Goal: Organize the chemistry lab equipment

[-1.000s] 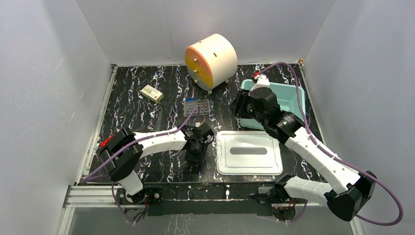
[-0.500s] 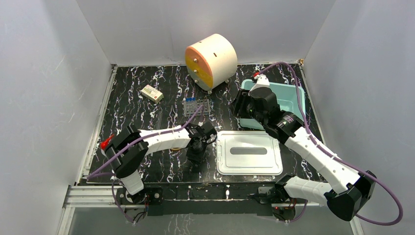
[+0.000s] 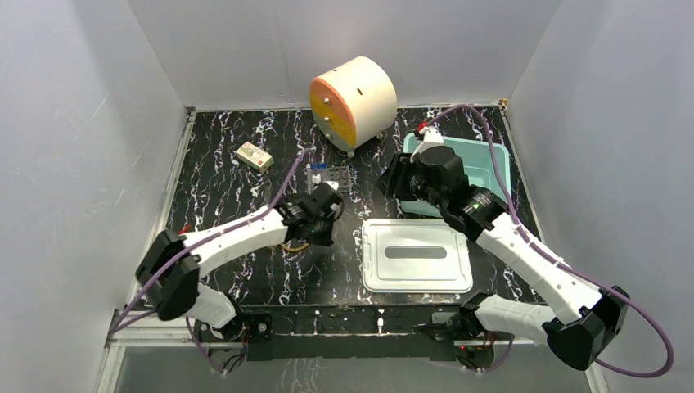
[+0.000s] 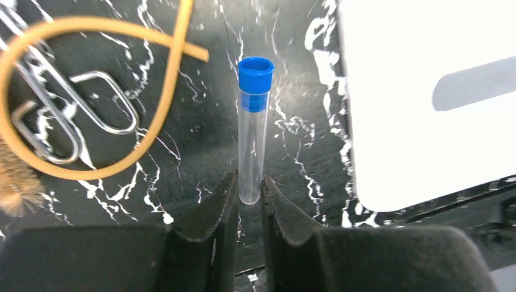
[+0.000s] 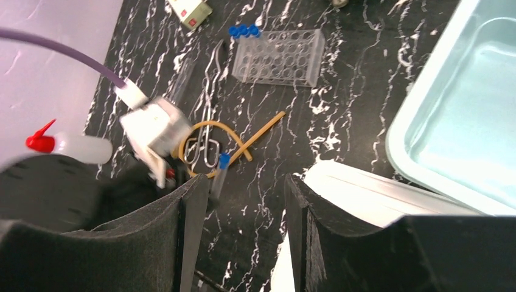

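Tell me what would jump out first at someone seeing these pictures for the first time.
The left gripper pinches the bottom of a clear blue-capped tube, beside a tan tubing loop. Next come the round cream-and-orange cabinet at the back and the white lid lying flat near the front edge.

This is a robot test booth dressed as a chemistry lab. Plain grey walls [image 3: 82, 123] box in a black marbled table [image 3: 221, 188], with two arms [image 3: 237, 233] bolted at its 6 o'clock edge. On it are a clear tube rack [image 5: 280, 56] toward 12 o'clock, a blue-capped tube [image 4: 252, 131], tan rubber tubing [image 4: 79, 23] and a red-spouted wash bottle [image 5: 76, 148].
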Motion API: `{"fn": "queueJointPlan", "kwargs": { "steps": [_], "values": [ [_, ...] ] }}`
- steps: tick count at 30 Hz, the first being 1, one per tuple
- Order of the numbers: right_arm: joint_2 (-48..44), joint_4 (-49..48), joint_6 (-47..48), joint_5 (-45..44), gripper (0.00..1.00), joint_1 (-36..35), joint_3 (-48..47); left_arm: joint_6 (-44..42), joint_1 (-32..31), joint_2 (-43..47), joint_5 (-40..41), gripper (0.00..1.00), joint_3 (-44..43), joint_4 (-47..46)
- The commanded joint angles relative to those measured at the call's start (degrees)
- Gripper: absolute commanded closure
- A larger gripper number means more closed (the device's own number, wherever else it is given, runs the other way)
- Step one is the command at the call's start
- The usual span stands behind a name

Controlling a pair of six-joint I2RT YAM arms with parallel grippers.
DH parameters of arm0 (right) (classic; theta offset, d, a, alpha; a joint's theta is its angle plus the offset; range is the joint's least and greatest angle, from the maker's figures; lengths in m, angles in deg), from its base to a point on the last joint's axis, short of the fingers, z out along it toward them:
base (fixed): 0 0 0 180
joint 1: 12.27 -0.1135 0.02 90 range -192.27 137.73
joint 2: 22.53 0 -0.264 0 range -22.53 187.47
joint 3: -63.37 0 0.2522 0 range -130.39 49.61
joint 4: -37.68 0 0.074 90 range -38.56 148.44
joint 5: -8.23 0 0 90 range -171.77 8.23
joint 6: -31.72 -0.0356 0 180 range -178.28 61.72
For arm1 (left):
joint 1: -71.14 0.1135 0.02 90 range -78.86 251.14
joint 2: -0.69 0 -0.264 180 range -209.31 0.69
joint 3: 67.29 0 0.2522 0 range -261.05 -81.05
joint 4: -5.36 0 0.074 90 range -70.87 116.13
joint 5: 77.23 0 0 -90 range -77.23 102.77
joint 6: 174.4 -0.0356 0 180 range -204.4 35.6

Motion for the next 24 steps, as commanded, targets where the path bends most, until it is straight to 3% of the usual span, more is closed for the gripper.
{"fn": "queueJointPlan", "kwargs": {
  "steps": [1,9,13,20,24],
  "values": [
    [-1.65,-5.27,-0.28,7.62,0.42,0.44,1.18,-1.08,1.58,9.26,2.91,0.9,0.22,-4.32],
    [2.24,-10.63,-3.76,17.93,0.42,0.45,1.27,-7.04,1.58,13.25,2.17,0.89,-3.3,-9.41],
    [5.44,-10.29,-4.1,19.2,0.37,0.39,-0.37,-9.78,1.58,14.1,-0.61,0.9,-3.89,-11.02],
    [9.81,-7.85,-4.93,18.65,0.37,0.43,-2.4,-11.97,1.58,15.71,-2.57,0.9,-3.78,-11.17],
    [11.41,-10.48,-6.5,22.56,0.36,0.39,-1.74,-12.16,1.58,15.81,-4.79,0.9,-3.27,-11.56]
  ]
}}
